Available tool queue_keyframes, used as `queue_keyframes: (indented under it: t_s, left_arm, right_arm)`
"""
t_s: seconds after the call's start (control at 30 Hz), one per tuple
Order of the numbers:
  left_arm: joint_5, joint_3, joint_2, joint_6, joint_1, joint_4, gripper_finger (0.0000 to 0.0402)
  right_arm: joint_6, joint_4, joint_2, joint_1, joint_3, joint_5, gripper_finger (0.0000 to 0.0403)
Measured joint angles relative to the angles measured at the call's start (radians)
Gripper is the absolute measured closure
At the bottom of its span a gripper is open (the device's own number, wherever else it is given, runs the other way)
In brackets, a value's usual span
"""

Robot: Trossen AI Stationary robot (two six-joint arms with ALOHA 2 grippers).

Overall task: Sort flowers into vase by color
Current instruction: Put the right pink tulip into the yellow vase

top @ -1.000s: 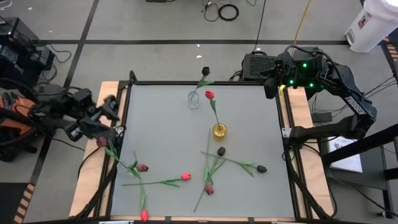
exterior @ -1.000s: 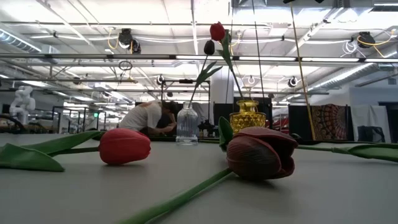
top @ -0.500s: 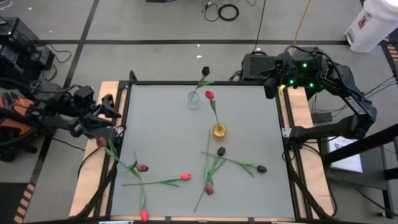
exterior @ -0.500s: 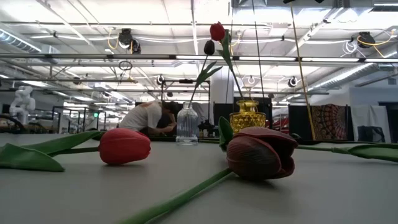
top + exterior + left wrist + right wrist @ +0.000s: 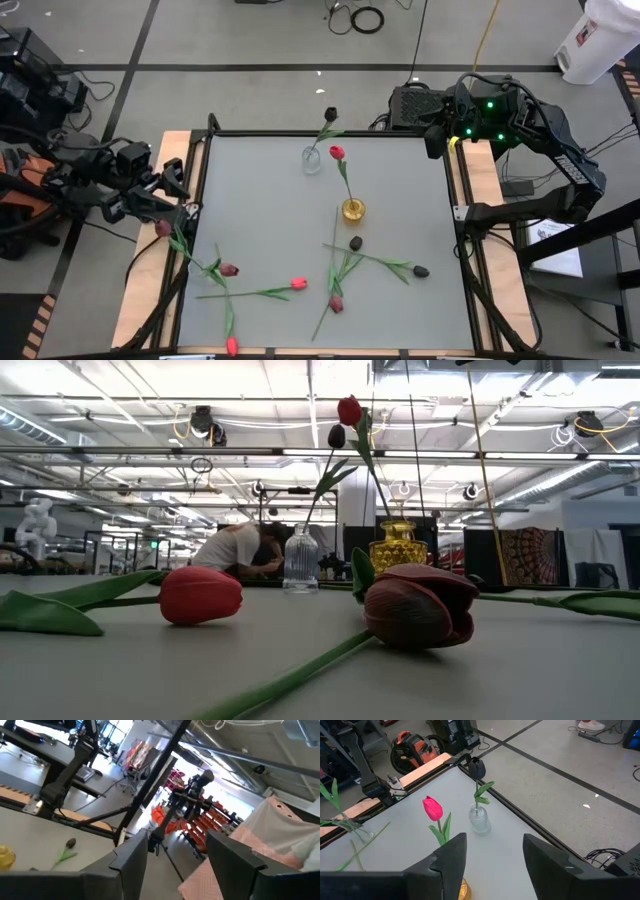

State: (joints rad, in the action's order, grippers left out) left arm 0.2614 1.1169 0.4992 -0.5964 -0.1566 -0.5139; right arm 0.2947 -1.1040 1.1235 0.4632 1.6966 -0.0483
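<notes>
My left end effector (image 5: pixel 178 178) hovers open and empty at the tabletop (image 5: pixel 400 200) edge; flowers (image 5: pixel 262 291) lie scattered ahead. Thin stems risk slipping my pinch.

Grey counter (image 5: pixel 400 180) in a black frame with wooden side strips. Near the far edge a clear glass vase (image 5: pixel 312 160) stands upright; a gold vase (image 5: pixel 353 210) stands nearer the centre, the two apart. Loose tulips (image 5: pixel 290 288) lie flat across the near half: red-pink heads toward the near left, a maroon head (image 5: pixel 336 304) centre, dark heads (image 5: pixel 421 270) right of centre, stems crossing.
</notes>
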Motion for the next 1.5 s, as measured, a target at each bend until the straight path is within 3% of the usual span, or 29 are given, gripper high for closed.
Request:
queue_keyframes:
  t_s: [0.27, 0.5, 0.7, 1.07, 1.3, 1.5]
  left_arm:
    - [0.086, 0.0, 0.0, 0.001, 0.0, 0.028, 0.0196]
    - [0.119, 0.0, 0.011, 0.068, 0.0, 0.194, 0.0196]
    - [0.208, 0.0, 0.048, 0.079, -0.001, 0.334, 0.0196]
    - [0.328, 0.002, 0.11, 0.083, -0.001, 0.358, 0.0196]
    - [0.233, 0.004, 0.095, 0.131, -0.001, 0.287, 0.0196]
    - [0.005, 0.004, 0.071, 0.219, -0.001, 0.107, 0.0196]
  right_arm:
    - [0.0, 0.0, 0.0, 0.0, 0.0, 0.0, 0.0215]
    - [0.0, 0.0, 0.0, 0.0, 0.0, 0.0, 0.0216]
    - [0.0, 0.0, 0.0, 0.0, 0.0, 0.0, 0.0215]
    - [0.0, 0.0, 0.0, 0.0, 0.0, 0.0, 0.0215]
    - [0.0, 0.0, 0.0, 0.0, 0.0, 0.0, 0.0215]
    - [0.0, 0.0, 0.0, 0.0, 0.0, 0.0, 0.0215]
